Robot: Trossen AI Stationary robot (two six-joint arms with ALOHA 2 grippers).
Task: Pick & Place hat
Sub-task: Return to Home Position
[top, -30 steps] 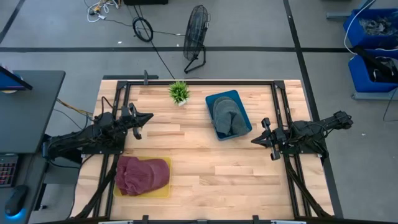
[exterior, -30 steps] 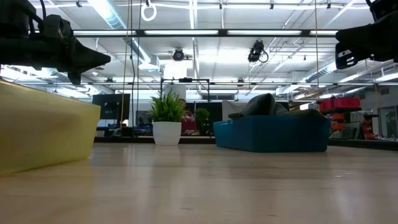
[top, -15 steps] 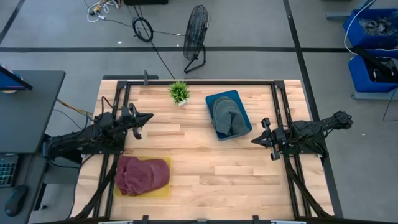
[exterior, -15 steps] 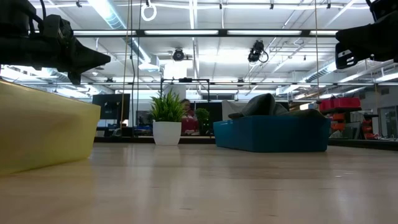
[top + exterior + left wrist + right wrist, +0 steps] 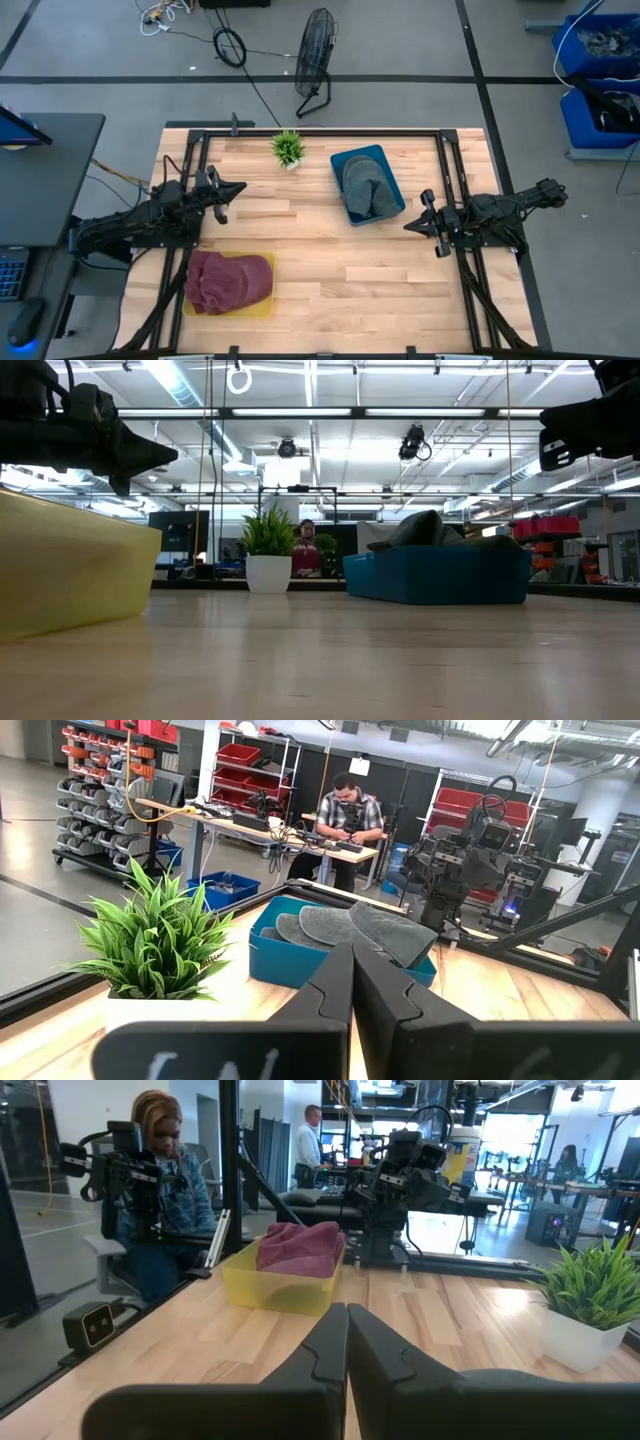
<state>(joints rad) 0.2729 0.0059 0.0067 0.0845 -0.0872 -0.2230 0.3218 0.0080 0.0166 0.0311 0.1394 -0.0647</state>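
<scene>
Small green plant in white pot [image 5: 288,148] at far edge of light wooden slat table [image 5: 380,275]; black wire floor fan [image 5: 317,42] beyond; blue plastic crates [image 5: 598,80] at right.

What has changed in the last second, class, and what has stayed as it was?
Only a person in the background moved: in the low view they came into sight between the plant and the blue bin. The left gripper and right gripper, both shut, the dark caps and the yellow bin stayed put.
</scene>
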